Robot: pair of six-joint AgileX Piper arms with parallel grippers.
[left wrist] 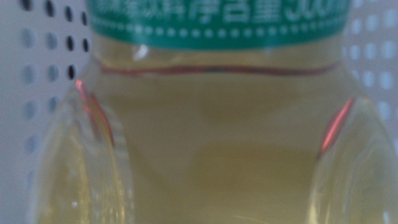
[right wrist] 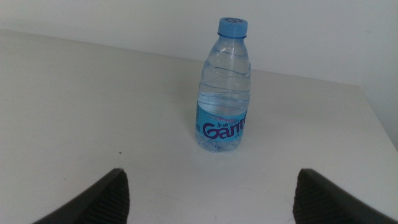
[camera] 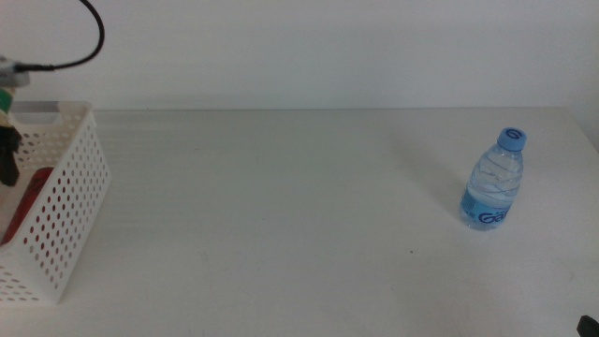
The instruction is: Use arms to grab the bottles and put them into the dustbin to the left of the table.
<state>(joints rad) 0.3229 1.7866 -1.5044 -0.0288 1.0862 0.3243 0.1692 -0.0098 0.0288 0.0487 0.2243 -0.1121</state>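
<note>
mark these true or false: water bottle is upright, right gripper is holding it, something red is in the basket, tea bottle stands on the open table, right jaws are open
1. The water bottle stands upright. True.
2. The right gripper holds it. False: the bottle stands apart, ahead of the jaws.
3. Something red lies in the basket. True.
4. The tea bottle stands on the open table. False: it fills the left wrist view with the basket's perforated wall behind.
5. The right jaws are open. True.

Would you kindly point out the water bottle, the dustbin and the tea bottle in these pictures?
water bottle [camera: 491, 187]: middle view, on the clear body above the blue label.
dustbin [camera: 67, 211]: middle view, on the perforated side wall.
tea bottle [left wrist: 217, 124]: left wrist view, on the yellow body below the green label.
</note>
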